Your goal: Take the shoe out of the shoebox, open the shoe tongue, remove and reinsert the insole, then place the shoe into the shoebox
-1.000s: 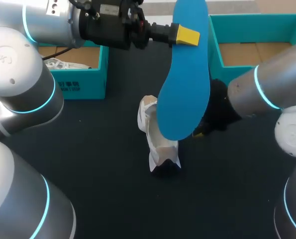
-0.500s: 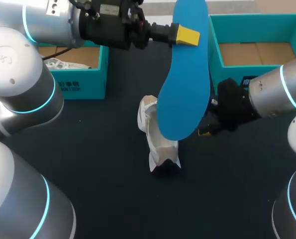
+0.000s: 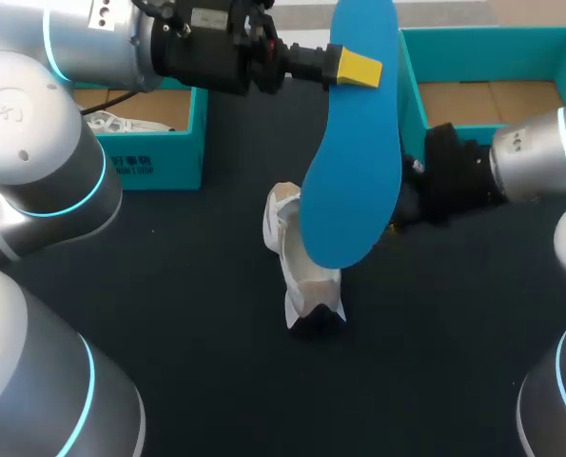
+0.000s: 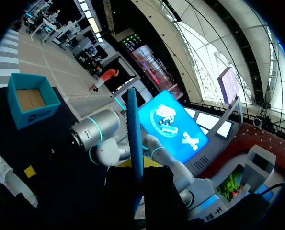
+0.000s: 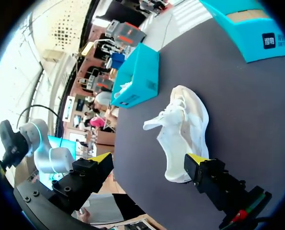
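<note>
My left gripper (image 3: 359, 69) is shut on a blue insole (image 3: 351, 152), held up high over the table with its long side hanging down. In the left wrist view the insole (image 4: 134, 134) shows edge-on between the fingers of that gripper (image 4: 135, 167). The white shoe (image 3: 302, 267) lies on the dark table below, its opening partly hidden by the insole. My right gripper (image 3: 404, 205) sits to the shoe's right, partly behind the insole. In the right wrist view this gripper (image 5: 149, 163) is open and empty, with the shoe (image 5: 183, 129) just ahead of it.
A teal shoebox (image 3: 159, 133) stands at the back left with white stuff inside. A second teal box (image 3: 492, 43) stands at the back right, close behind my right arm. Both boxes (image 5: 137, 74) also show in the right wrist view.
My right arm has moved mostly upward. The left arm and the insole have stayed still.
</note>
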